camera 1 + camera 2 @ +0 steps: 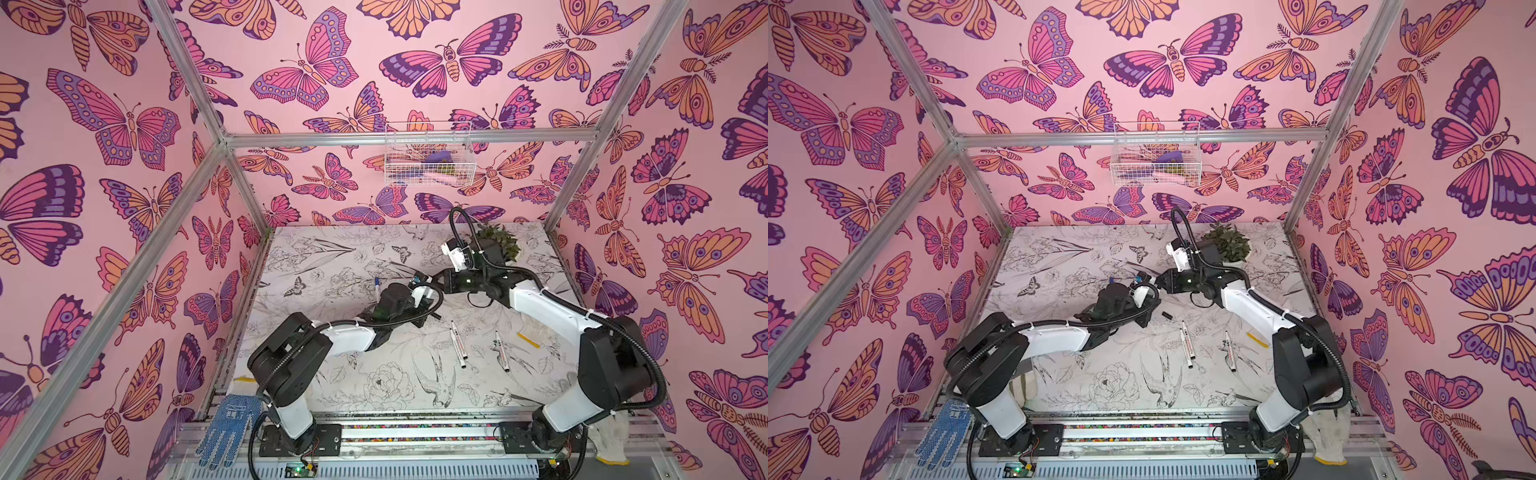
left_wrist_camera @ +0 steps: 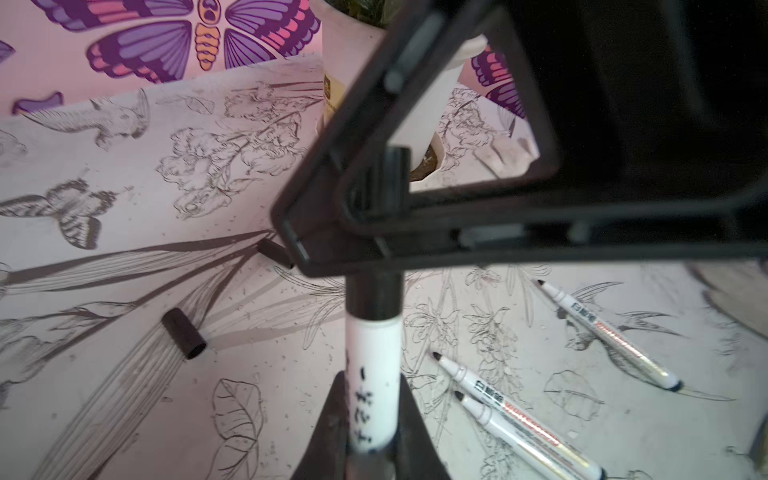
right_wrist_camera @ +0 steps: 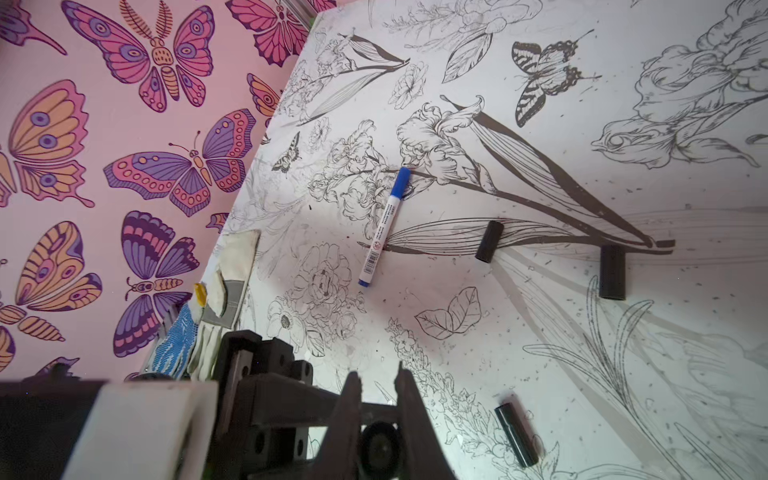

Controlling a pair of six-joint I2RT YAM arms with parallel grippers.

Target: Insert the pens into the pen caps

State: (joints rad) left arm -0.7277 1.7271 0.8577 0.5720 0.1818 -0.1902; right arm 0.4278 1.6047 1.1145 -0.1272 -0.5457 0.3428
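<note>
Tabletop (image 1: 519, 399) printed with line-drawn flowers fills the lower centre of both top views. Left of centre on it lies a capped pen (image 1: 377, 286) with a blue cap, alone and clear of both arms. Just right of it, at mid-frame, the left gripper (image 2: 372, 399) is clenched on the barrel of a white pen (image 2: 372, 353), held above the table. That pen's tip end sits inside a black cap (image 2: 374, 297). The right gripper (image 3: 377, 395) meets it head-on from the right, its fingers (image 3: 349, 415) pinched on that cap. The cap looks pushed up to the barrel's shoulder, though the close view is blurred there and I cannot be sure. Three loose caps (image 3: 489, 241), all black, lie apart from one another on the table near the grippers. Lower and right of centre, two uncapped pens (image 1: 457, 345) lie side by side. A third pen (image 1: 501, 351), also uncapped, lies just right of them. A potted plant (image 1: 1227, 245) stands at the upper right of the tabletop.
</note>
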